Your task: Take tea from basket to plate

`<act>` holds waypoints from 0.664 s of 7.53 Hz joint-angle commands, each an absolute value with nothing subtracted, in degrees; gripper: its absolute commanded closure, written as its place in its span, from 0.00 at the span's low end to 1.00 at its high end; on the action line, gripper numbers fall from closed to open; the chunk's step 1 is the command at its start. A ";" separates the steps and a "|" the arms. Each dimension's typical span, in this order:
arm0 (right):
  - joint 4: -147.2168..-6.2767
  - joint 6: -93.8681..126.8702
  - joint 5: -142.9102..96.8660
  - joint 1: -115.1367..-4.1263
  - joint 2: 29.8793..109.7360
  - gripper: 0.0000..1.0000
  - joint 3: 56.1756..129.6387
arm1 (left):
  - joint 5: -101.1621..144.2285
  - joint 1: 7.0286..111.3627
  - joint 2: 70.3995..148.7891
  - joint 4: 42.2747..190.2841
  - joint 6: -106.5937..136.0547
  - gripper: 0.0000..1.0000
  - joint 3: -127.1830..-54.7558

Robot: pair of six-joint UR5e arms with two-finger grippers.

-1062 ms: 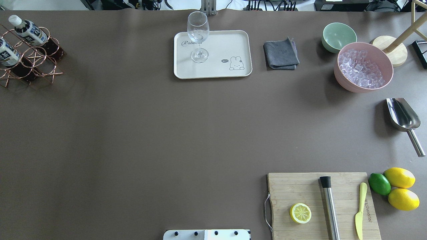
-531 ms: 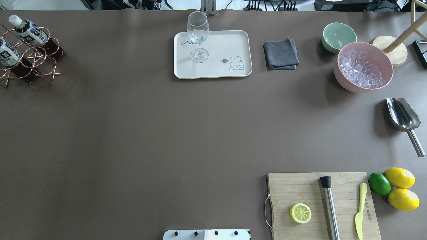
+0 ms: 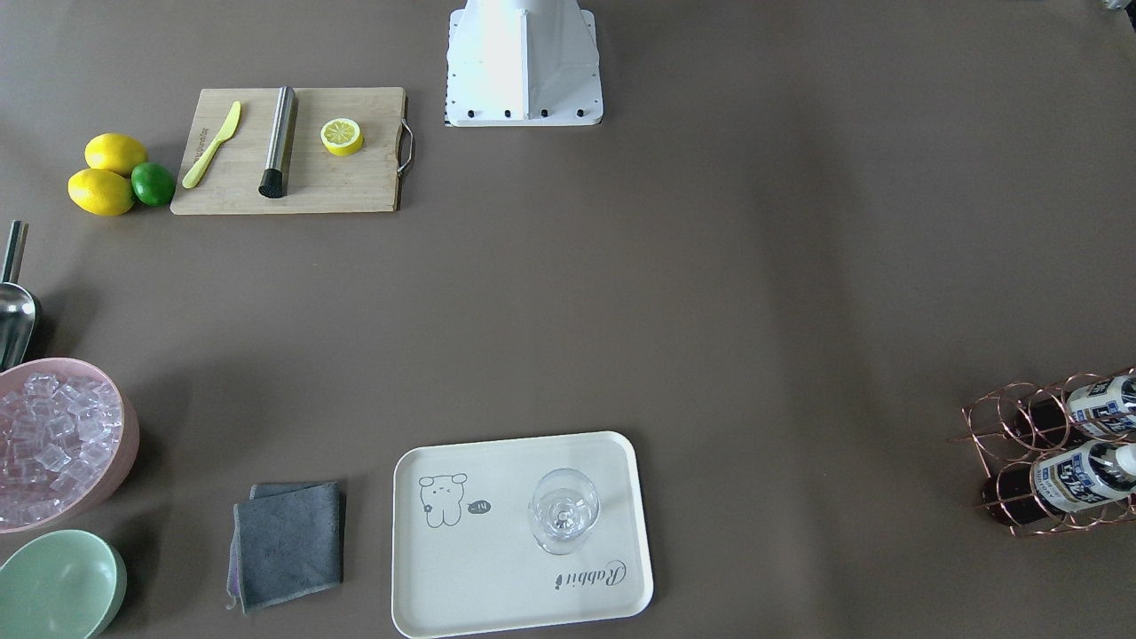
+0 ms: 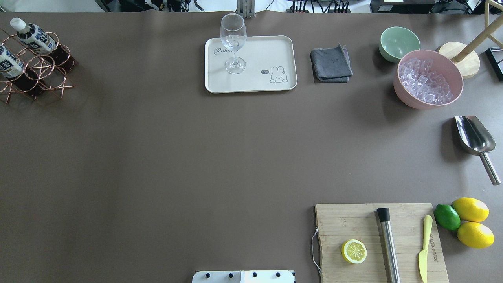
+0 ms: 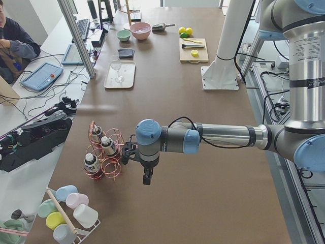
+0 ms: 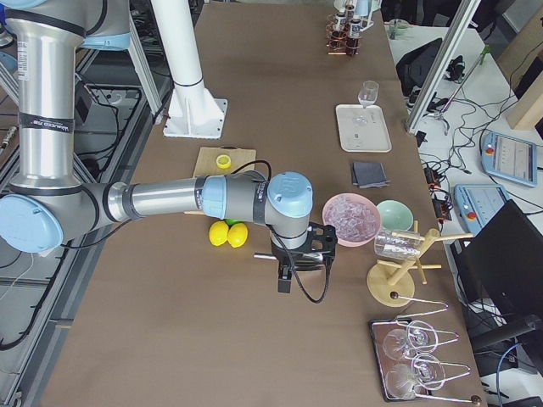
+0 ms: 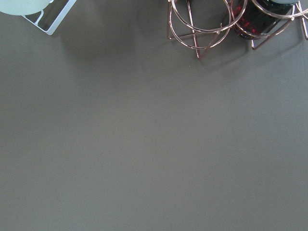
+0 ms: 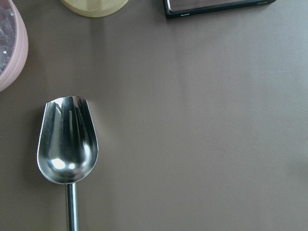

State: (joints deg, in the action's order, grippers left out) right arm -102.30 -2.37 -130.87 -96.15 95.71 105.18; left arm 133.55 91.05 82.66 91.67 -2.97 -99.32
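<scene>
Tea bottles [image 4: 33,36] sit unmoved in the basket [image 5: 112,165], same as a second ago, just beside the left gripper [image 5: 147,177]. Plate [image 4: 271,51] lies well beyond it. Nothing lifted yet. Left gripper and right gripper [image 6: 284,280]: open or closed, cannot tell.

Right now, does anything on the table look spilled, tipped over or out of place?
Nothing stands out. The glass stands upright on the plate, the tea bottles sit in the basket, the ice is inside the pink bowl, and no liquid shows on the table.
</scene>
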 commanded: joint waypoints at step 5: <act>-102.30 -2.37 -130.87 -96.15 95.71 0.00 105.20 | 133.59 91.05 82.88 91.58 -2.90 0.02 -99.58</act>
State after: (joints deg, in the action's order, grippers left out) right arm -102.34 -2.37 -130.87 -96.15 95.71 105.19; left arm 133.59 91.05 82.79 91.60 -2.91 -99.57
